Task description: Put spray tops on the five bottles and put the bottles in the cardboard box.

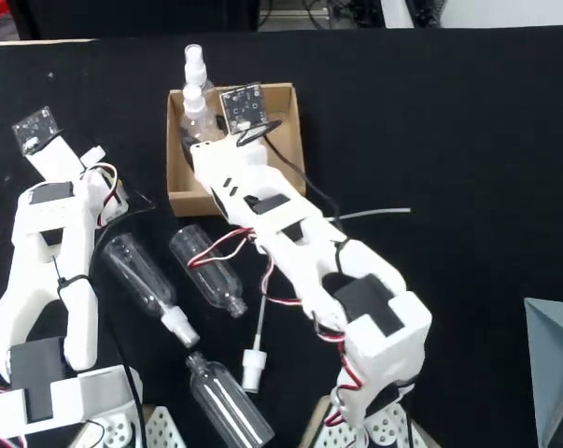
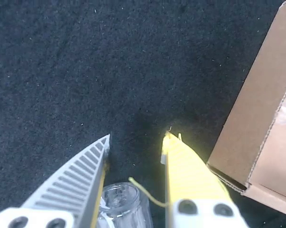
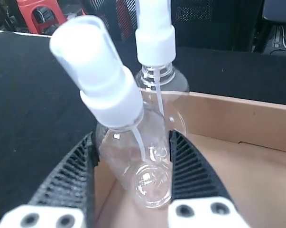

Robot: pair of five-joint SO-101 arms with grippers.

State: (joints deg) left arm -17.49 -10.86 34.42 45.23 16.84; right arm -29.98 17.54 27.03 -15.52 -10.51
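Note:
The cardboard box [image 1: 286, 131] stands at the back of the black table. My right gripper [image 3: 131, 137] reaches into its left corner, shut on a tilted clear bottle with a white spray top [image 3: 133, 152]. That bottle leans on a second topped bottle [image 3: 157, 71] standing upright in the corner [image 1: 195, 65]. My left gripper [image 2: 137, 137] is open just left of the box [image 2: 256, 128], with the base of a lying bottle [image 2: 121, 204] near its fingers. That bottle [image 1: 136, 266] carries a spray top. Two uncapped bottles [image 1: 206, 271] [image 1: 227, 401] and a loose spray top [image 1: 255, 359] lie nearby.
A thin grey wire [image 1: 374, 215] lies on the cloth right of the right arm. A grey angular object [image 1: 552, 364] sits at the right edge. The arms' bases stand along the front edge of the table.

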